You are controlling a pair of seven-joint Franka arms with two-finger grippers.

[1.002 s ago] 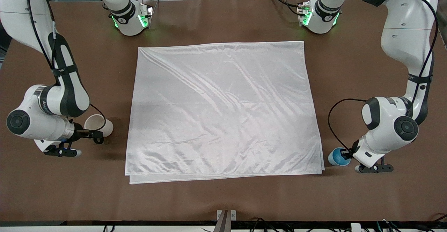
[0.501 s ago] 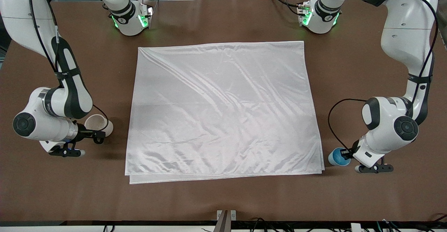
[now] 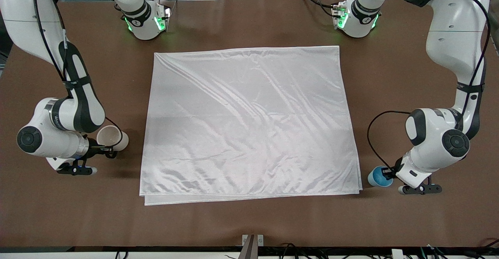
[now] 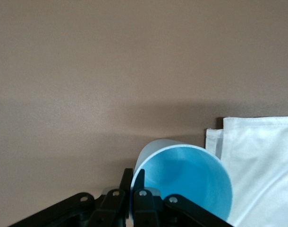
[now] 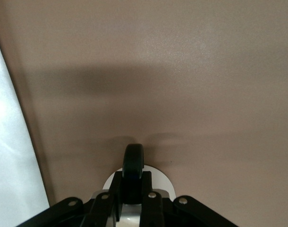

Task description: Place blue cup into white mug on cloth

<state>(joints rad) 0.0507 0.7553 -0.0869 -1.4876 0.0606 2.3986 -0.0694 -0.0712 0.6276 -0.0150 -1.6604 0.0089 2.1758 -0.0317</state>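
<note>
The blue cup (image 3: 378,177) is by the corner of the cloth (image 3: 249,122) at the left arm's end of the table, tilted, low over the brown tabletop. My left gripper (image 3: 387,172) is shut on its rim; in the left wrist view the fingers (image 4: 136,178) pinch the cup's wall (image 4: 186,182). The white mug (image 3: 112,138) is beside the cloth's edge at the right arm's end, tilted, its mouth showing. My right gripper (image 3: 109,152) is shut on its black handle (image 5: 133,163), with the mug's white body (image 5: 156,177) underneath.
The cloth lies flat with wrinkles in the middle of the brown table (image 3: 249,224). Its corner shows in the left wrist view (image 4: 262,161) and its edge in the right wrist view (image 5: 12,156). Both arm bases stand along the table's edge farthest from the front camera.
My right arm has come down a little, and its gripper has closed on the mug. My left gripper and the blue cup have barely moved.
</note>
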